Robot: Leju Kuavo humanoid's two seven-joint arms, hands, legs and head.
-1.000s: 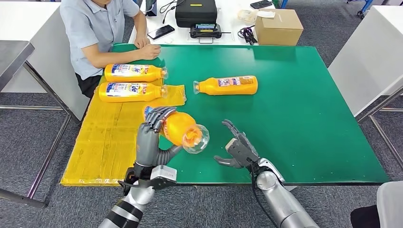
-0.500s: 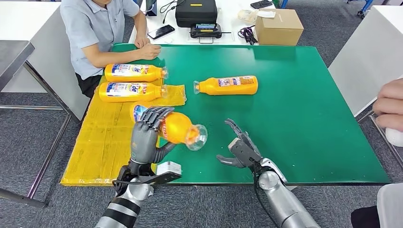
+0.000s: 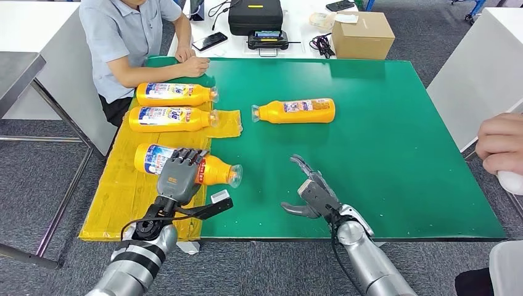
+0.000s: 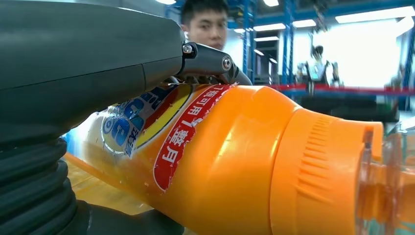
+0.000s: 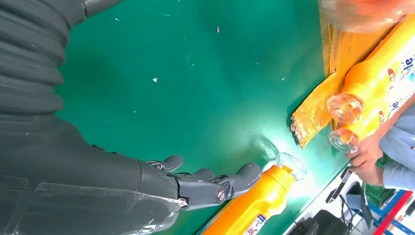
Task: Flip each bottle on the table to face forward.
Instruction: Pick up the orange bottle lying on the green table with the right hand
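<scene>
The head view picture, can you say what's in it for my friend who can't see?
The robot's left hand grips an orange bottle above a yellow sheet on a green table. Its right hand hovers open. Three more orange bottles lie farther back, and a person in a blue shirt sits at the far corner.
</scene>
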